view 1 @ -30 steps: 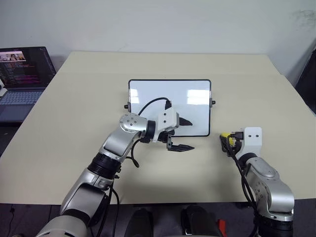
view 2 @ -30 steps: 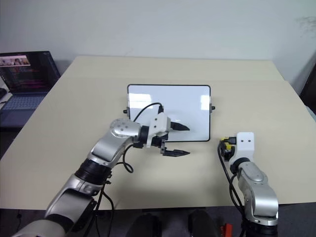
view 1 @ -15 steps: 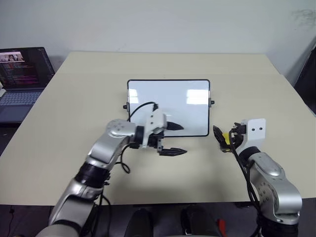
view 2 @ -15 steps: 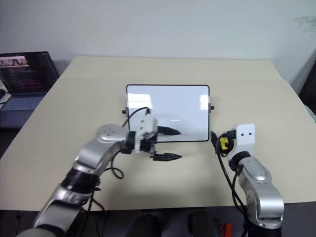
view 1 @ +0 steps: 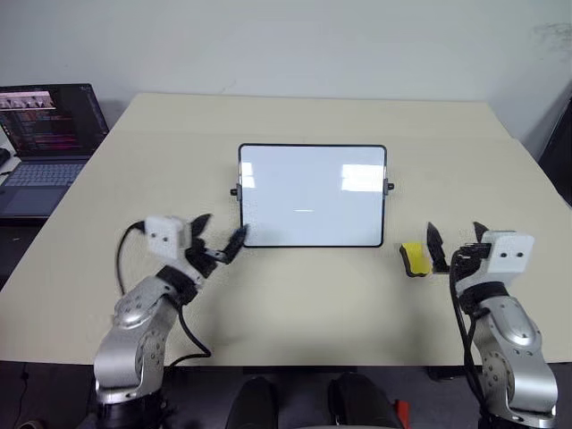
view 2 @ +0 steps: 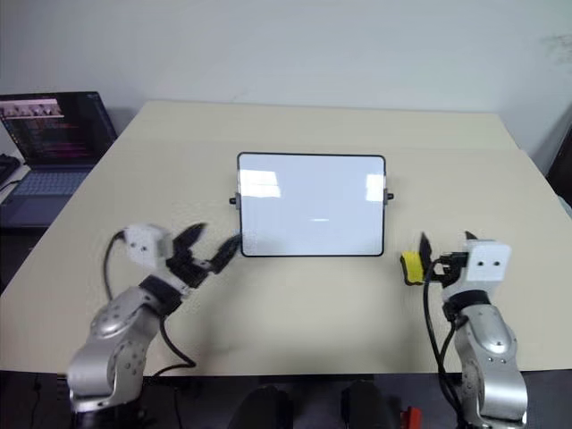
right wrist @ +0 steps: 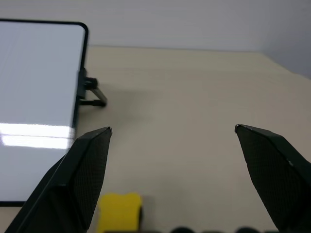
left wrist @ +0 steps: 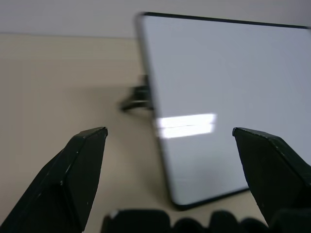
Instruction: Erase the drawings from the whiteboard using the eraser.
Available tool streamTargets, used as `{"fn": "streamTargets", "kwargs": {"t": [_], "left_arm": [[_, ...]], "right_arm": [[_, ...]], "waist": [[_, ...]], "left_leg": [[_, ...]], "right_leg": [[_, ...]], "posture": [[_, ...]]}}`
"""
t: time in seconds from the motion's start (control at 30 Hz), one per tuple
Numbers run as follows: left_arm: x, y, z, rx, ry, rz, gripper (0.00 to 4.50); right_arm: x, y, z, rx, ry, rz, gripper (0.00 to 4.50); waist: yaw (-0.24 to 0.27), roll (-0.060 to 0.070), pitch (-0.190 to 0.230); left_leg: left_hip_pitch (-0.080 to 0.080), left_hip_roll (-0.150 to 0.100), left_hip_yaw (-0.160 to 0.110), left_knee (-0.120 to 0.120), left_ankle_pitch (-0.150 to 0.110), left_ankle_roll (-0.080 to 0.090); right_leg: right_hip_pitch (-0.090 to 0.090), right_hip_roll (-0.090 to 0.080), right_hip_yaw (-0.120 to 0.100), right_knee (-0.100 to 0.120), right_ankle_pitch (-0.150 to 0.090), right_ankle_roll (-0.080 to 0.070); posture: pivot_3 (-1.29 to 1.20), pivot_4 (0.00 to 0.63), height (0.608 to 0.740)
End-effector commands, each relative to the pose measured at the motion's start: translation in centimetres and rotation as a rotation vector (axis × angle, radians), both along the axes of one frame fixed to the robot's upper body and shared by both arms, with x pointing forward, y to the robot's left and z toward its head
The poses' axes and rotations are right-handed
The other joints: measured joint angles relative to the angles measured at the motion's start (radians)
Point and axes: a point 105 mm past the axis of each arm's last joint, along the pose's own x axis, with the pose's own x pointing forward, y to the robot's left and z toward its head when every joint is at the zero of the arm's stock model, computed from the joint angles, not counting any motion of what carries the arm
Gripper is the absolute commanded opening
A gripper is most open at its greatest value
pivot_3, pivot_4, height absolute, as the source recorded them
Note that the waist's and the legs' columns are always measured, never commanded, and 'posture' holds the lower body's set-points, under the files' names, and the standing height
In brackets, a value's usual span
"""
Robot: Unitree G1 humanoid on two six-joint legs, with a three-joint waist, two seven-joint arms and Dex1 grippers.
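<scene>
Now the whiteboard (view 1: 312, 195) lies mid-surface looking wiped, no drawings visible, so the task seems done. Just right of it rests the eraser (view 1: 412, 258), released. Beside that, the right claw (view 1: 456, 241) gapes wide; the left claw (view 1: 217, 243), also wide, hovers near the board's left corner.

Yellow eraser (view 1: 412, 258) lies just beside clean whiteboard (view 1: 312, 195).
</scene>
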Motion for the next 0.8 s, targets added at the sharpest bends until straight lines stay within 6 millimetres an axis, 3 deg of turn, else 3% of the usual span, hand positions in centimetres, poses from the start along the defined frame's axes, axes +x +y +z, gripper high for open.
{"fn": "streamTargets", "kwargs": {"t": [0.03, 0.13, 0.37, 0.47, 0.67, 0.8], "left_arm": [[-0.1, 4.2, 0.5, 0.059, -0.054, 0.238, 4.5], [0.4, 6.3, 0.3, 0.079, -0.053, 0.328, 4.5], [1.5, 6.1, 0.3, 0.092, -0.084, 0.397, 4.5], [1.2, 5.6, 0.0, 0.089, -0.077, 0.411, 4.5], [-1.6, 7.4, -2.4, 0.111, 0.014, 0.515, 4.5], [-1.6, 8.2, -2.4, 0.116, 0.013, 0.564, 4.5]], "right_arm": [[-0.2, -2.3, 0.5, -0.033, -0.053, -0.045, 4.44], [0.0, -3.2, -0.5, -0.038, -0.039, -0.056, 4.44], [-0.4, -5.0, -2.2, -0.056, -0.026, -0.03, 4.44], [-1.1, -5.9, -2.4, -0.063, -0.026, -0.035, 4.44], [-4.5, -6.6, -3.1, -0.04, -0.003, -0.106, 4.44], [-4.2, -6.5, -2.6, -0.049, -0.003, -0.094, 4.44]], "waist": [[0.0, 0.0, 0.0], [0.0, 0.0, 0.0], [0.0, 0.0, 0.0], [0.0, 0.0, -0.001], [-0.001, 0.0, -0.001], [-0.002, 0.0, -0.001]], "left_leg": [[0.0, 0.0, 0.0, 0.0, 0.0, 0.0], [0.001, 0.0, 0.001, 0.0, 0.0, 0.0], [0.0, -0.001, 0.001, 0.0, 0.0, 0.0], [0.0, -0.001, 0.002, -0.001, 0.0, 0.0], [0.002, 0.0, 0.002, -0.005, 0.0, 0.0], [0.003, 0.0, 0.003, -0.006, 0.001, 0.0]], "right_leg": [[0.0, 0.0, 0.0, 0.0, 0.0, 0.0], [0.001, 0.001, 0.0, 0.0, 0.0, 0.0], [0.001, 0.001, 0.001, 0.0, 0.0, 0.0], [0.001, 0.0, 0.001, -0.001, 0.0, 0.0], [0.0, -0.001, 0.001, -0.001, -0.001, -0.001], [0.0, -0.001, 0.002, -0.001, -0.001, 0.0]], "posture": [[0.0, 0.15, 0.74], [0.0, 0.15, 0.74], [0.0, 0.15, 0.74], [0.0, 0.15, 0.74], [0.0, 0.15, 0.74], [0.0, 0.15, 0.74]]}}
